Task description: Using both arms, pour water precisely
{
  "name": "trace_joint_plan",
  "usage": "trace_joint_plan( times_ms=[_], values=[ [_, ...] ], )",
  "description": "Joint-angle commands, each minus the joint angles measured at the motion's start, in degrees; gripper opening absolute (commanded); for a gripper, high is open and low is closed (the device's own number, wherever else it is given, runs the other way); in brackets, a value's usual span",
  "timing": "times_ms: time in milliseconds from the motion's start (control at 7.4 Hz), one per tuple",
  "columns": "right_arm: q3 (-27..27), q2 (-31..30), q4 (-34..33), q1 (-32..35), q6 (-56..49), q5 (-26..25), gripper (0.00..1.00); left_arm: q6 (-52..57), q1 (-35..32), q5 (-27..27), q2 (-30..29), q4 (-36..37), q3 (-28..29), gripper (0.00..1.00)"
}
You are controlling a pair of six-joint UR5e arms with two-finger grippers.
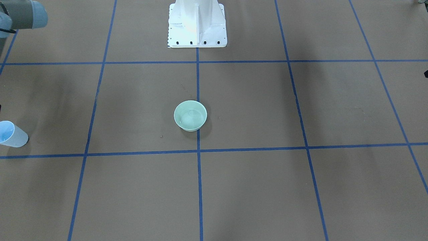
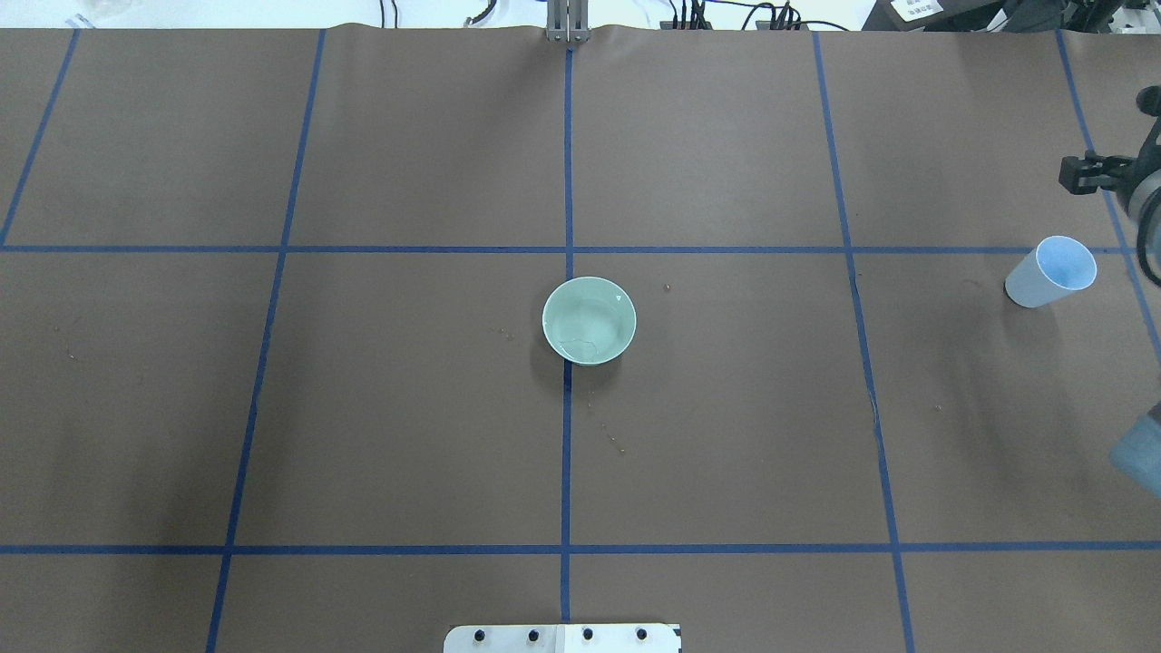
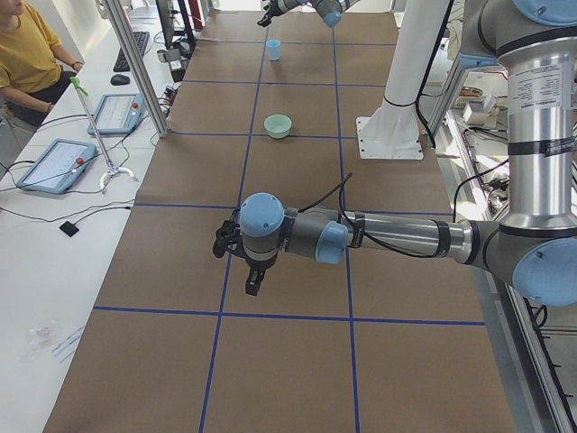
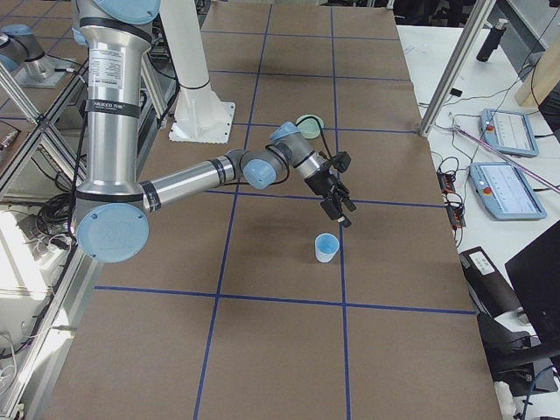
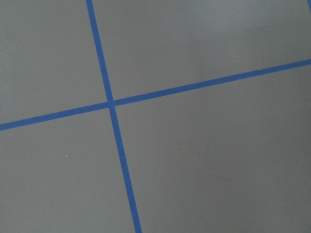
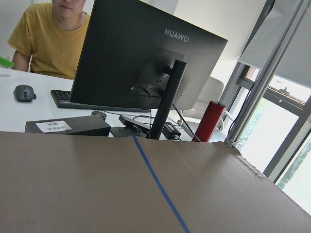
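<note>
A mint-green bowl (image 1: pixel 190 115) stands at the table's middle on a blue tape line and seems to hold a little clear water; it also shows in the overhead view (image 2: pixel 589 320). A light blue cup (image 2: pixel 1050 272) stands upright near the table's right end, also in the front view (image 1: pixel 11 134). My right gripper (image 4: pixel 337 210) hovers just beside and above the cup (image 4: pixel 325 248), apart from it; only a black part of it (image 2: pixel 1088 172) shows overhead, but it is open. My left gripper (image 3: pixel 254 287) hangs over bare table at the left end, far from the bowl (image 3: pixel 278 125); I cannot tell its state.
The white bolted pedestal (image 1: pixel 197 23) stands at the robot's side of the table. Blue tape lines grid the brown table cover (image 2: pixel 408 408). A person (image 3: pixel 32 54), tablets and a monitor (image 6: pixel 146 58) are beyond the far edge.
</note>
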Motion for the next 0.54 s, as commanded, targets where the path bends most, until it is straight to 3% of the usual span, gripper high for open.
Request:
trace_joint_plan(
  times_ms=[0,135,405],
  values=[
    [-1.26,2.07,-0.91,15.64,-19.61,22.28,0.99,-1.98,-0.03,0.13,-1.19,0.00,-0.30,0.99],
    [-4.06,2.69,-0.92,22.07,-27.09,31.26,0.99,-5.13,-0.03,0.31,-2.94,0.00,-0.82,0.99],
    [-9.25,2.70,-3.27,30.53,-43.87,42.38,1.00,-11.54,0.58,0.49,-7.25,0.00,-1.09,0.99]
  ],
)
